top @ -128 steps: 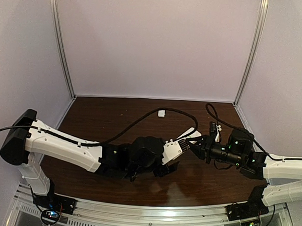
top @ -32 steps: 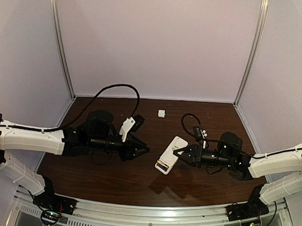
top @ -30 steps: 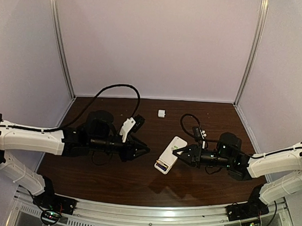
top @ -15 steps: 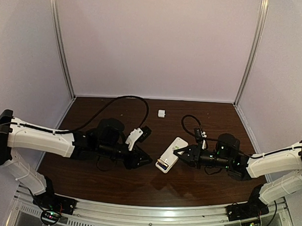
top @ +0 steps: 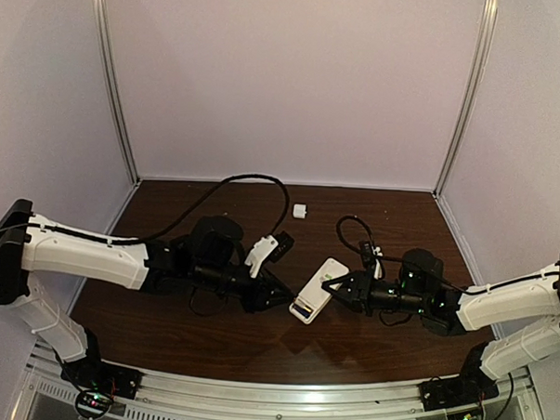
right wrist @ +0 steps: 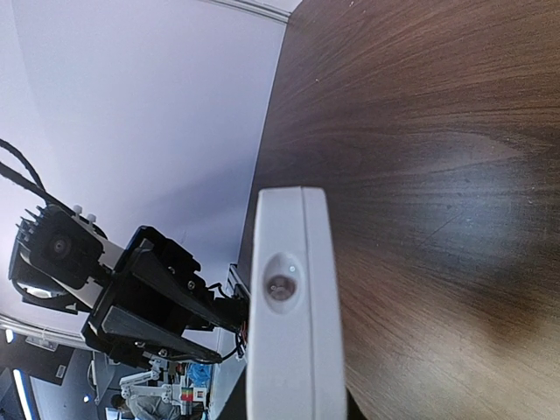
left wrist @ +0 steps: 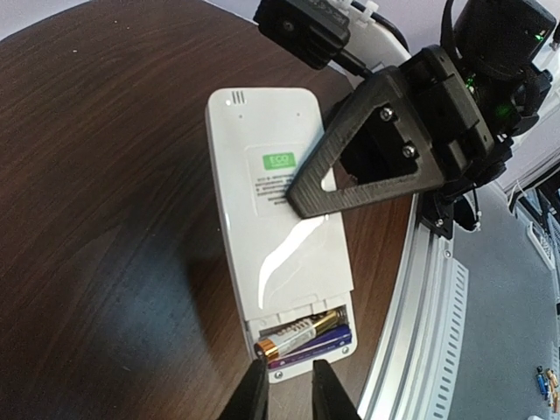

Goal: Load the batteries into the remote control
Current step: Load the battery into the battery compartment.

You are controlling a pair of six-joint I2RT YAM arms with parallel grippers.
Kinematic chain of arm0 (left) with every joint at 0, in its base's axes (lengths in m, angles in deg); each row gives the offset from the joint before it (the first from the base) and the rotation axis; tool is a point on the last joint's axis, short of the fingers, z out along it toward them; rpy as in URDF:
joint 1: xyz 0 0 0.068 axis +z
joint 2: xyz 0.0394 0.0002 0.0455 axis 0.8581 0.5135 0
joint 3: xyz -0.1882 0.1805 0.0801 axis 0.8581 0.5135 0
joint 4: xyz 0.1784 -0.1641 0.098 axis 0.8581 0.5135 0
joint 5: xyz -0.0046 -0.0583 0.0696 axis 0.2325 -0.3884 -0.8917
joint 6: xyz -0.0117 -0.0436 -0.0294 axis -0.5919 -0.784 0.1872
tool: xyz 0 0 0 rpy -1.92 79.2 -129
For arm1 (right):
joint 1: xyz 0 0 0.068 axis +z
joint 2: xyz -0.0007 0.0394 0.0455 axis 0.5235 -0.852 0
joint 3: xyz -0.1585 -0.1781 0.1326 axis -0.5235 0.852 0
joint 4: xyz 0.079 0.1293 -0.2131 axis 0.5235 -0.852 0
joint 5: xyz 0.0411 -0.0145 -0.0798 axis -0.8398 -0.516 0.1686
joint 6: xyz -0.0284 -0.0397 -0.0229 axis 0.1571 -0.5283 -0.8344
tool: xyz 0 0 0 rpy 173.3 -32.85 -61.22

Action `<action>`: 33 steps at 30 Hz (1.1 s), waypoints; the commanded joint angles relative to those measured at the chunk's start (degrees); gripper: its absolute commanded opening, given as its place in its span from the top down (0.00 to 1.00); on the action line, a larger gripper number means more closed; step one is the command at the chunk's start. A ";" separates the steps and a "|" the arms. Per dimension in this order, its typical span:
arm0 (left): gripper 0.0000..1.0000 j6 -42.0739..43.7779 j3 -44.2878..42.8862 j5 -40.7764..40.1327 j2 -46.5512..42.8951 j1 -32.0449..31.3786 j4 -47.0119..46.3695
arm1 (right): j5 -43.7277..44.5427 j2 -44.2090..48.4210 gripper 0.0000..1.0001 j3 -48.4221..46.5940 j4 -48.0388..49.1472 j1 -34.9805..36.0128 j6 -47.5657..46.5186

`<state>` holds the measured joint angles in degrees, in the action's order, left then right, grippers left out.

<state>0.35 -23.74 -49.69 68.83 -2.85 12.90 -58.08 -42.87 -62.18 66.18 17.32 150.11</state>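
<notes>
Dark wood table [left wrist: 105,175] lies under the white remote control [left wrist: 280,219], back side up. Two batteries [left wrist: 302,335] sit in its open compartment. The right gripper [top: 329,288] is clamped on the remote's other half. The left gripper [left wrist: 289,394] is just beside the compartment end, jaws slightly apart and holding nothing.

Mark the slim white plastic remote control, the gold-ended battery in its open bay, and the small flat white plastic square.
remote control [left wrist: 280,236], left wrist view, plain back.
battery [left wrist: 297,332], left wrist view, middle of body.
white square [top: 299,211], top external view, its centre.
</notes>
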 commanded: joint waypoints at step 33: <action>0.97 1.42 -5.30 0.36 5.20 -0.81 2.69 | 0.39 0.94 1.00 -0.25 2.49 0.25 1.66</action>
<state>0.86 -27.37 -49.69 72.79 -3.27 16.07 -58.08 -42.85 -62.18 66.25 17.32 151.44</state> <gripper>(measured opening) 0.036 0.167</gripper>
